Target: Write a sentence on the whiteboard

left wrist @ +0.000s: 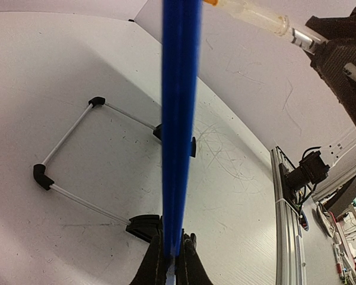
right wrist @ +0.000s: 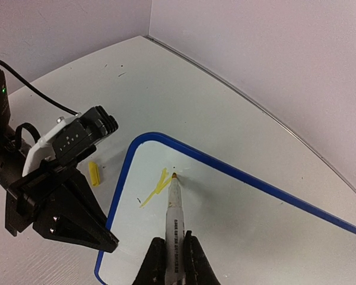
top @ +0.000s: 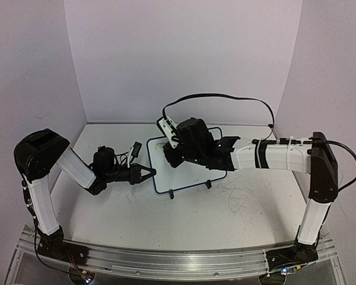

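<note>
The right arm's fingers [right wrist: 155, 261] are clenched on a slim clear-barrelled marker [right wrist: 172, 217]. Its long axis runs straight out ahead of them, and its yellow tip touches the small white whiteboard with a thin dark blue rounded-corner frame [right wrist: 237, 225], close to the rounded corner ahead and to their left. Just beside the tip, on its left and slightly back toward the fingers, lie the only pale yellow marker strokes [right wrist: 157, 187] of the sentence. They are a few crossing slashes, too few to read as letters, so the writing looks barely begun. What the next stroke needs lies the other way: the bare whiteboard runs off to the right of these fingers along its long blue edge, and the tip probably has to travel in that direction. The left arm's fingers [left wrist: 156, 266] are closed on the blue frame at the short edge, which runs straight out ahead of them. They sit at the strokes' end of the whiteboard and appear to steady it. A small yellow piece [right wrist: 94, 173], perhaps the cap, lies on the white tabletop [right wrist: 136, 77] just outside the frame, left of the marker tip.
</note>
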Available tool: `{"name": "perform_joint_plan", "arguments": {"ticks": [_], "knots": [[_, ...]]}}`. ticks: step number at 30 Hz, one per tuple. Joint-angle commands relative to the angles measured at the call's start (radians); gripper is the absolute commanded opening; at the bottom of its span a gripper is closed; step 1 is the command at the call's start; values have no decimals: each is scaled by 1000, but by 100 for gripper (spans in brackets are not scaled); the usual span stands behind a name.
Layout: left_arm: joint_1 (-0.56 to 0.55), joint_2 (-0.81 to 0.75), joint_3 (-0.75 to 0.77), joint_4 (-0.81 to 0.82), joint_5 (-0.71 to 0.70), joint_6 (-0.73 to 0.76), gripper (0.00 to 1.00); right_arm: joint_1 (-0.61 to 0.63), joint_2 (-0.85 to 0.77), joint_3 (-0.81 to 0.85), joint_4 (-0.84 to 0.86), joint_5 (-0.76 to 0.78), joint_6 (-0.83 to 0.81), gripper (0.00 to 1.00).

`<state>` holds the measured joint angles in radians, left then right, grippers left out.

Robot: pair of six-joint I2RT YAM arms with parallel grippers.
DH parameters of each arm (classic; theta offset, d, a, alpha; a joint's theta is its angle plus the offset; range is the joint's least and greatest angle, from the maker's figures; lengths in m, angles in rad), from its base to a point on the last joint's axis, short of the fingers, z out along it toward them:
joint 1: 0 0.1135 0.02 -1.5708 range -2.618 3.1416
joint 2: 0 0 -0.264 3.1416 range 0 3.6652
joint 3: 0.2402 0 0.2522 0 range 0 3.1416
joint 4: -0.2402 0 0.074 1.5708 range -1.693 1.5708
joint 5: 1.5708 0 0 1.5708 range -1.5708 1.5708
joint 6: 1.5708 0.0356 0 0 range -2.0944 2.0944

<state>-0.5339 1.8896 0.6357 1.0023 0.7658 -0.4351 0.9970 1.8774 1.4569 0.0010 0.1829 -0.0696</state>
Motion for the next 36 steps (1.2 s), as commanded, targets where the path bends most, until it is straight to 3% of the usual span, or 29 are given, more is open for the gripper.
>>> {"name": "perform_joint_plan", "arguments": {"ticks": [1,36], "knots": [[0,-23,27,-21,7,13,0,-5,-19,-30,2,23,23,0],[0,-19,33,-31,12,14,0,-5,-63,-106,-1,44,52,0]]}}
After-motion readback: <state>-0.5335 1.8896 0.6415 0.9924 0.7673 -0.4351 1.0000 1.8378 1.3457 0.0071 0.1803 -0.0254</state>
